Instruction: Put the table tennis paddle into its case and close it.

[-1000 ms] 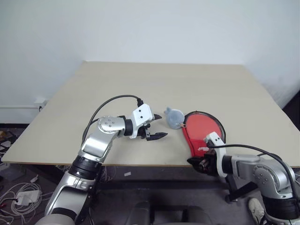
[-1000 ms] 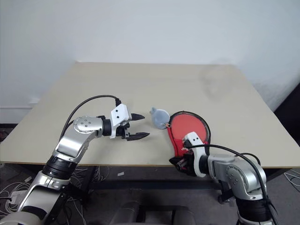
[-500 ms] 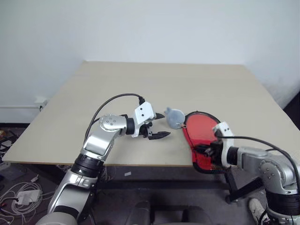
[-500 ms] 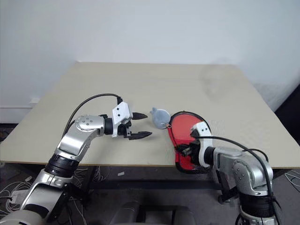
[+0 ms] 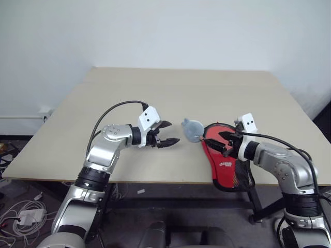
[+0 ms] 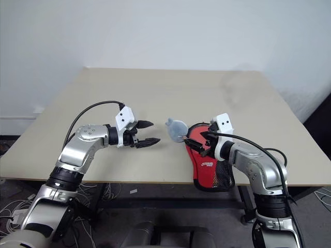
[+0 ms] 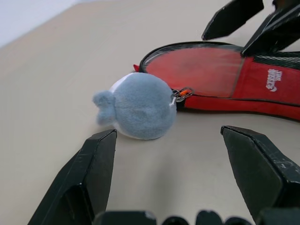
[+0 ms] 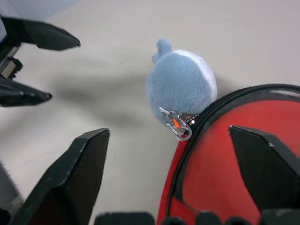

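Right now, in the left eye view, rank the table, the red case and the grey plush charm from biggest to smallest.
1. table
2. case, partly hanging off the table's near edge
3. plush charm, clipped to the case's zip

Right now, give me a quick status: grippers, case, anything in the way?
Left gripper open, empty, facing the plush charm. Right gripper open above the case. Case overhangs the table edge; charm clipped to its zipper.
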You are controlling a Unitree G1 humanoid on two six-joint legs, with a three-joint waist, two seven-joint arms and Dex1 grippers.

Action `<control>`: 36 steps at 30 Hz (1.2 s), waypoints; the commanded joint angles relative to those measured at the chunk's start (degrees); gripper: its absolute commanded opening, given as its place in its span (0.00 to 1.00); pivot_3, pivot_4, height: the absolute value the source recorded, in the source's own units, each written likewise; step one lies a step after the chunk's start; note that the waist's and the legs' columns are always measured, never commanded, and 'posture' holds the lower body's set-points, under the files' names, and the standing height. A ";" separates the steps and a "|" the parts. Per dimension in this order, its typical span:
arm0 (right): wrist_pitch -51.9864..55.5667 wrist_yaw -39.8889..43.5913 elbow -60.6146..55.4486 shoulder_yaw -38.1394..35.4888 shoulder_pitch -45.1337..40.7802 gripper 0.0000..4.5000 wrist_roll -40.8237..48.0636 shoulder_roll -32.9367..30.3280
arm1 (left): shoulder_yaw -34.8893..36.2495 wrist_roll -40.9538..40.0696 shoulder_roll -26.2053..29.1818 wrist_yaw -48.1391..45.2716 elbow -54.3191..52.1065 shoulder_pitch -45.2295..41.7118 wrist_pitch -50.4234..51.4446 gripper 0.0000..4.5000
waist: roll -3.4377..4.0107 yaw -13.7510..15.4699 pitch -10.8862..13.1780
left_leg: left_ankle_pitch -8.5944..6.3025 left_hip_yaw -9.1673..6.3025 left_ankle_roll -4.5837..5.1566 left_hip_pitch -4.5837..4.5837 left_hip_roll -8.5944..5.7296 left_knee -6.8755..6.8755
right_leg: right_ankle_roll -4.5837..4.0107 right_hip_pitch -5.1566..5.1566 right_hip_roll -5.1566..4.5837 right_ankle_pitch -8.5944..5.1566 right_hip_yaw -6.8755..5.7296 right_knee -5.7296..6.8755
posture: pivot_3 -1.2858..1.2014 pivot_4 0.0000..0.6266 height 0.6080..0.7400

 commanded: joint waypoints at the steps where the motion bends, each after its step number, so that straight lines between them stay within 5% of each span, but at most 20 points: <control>1: -7.83 -2.53 7.18 -0.01 -3.31 0.99 -4.00 2.45 | 3.27 0.18 -1.95 4.44 3.58 -4.58 -2.07 0.84 | 0.00 -0.02 0.00 | 0.00 0.00 0.00 0.00 -0.01 0.00 | 0.02 0.00 0.00 0.00 0.00 0.02 | 0.52 0.00 0.82; 9: -16.39 -6.74 21.88 -0.94 -6.21 0.99 -8.96 6.95 | 7.49 0.64 -10.74 14.60 26.59 -18.04 -4.29 0.84 | -0.03 0.46 0.02 | 0.09 -0.09 0.00 -0.01 -0.08 0.06 | 0.15 0.07 0.07 0.09 -0.04 0.04 | 0.52 0.00 0.82; 16: -18.08 -7.79 23.96 -1.99 -5.44 0.99 -9.37 8.37 | 8.83 -0.33 -15.98 8.86 40.03 -23.19 -5.15 0.84 | -0.03 0.14 0.02 | 0.22 -0.09 0.22 -0.01 -0.09 -0.03 | 0.12 0.11 0.09 0.12 -0.01 0.05 | 0.52 0.00 0.82; 25: -17.74 -10.08 22.72 -7.17 -4.72 0.99 -8.62 7.25 | 8.70 1.89 -20.57 5.61 50.98 -23.77 -4.93 0.84 | -0.04 -0.45 0.03 | 0.11 -0.15 0.03 -0.01 -0.10 0.04 | 0.11 0.09 0.08 0.13 -0.01 0.08 | 0.52 0.00 0.82; 36: -12.84 -8.99 22.30 -2.14 -0.86 0.99 -10.26 8.03 | 13.78 1.00 -24.10 11.30 55.20 -25.07 -6.37 0.84 | -0.09 -0.47 0.00 | 0.10 -0.24 0.02 0.03 -0.10 0.09 | 0.07 0.13 0.07 0.14 -0.03 0.09 | 0.52 0.00 0.82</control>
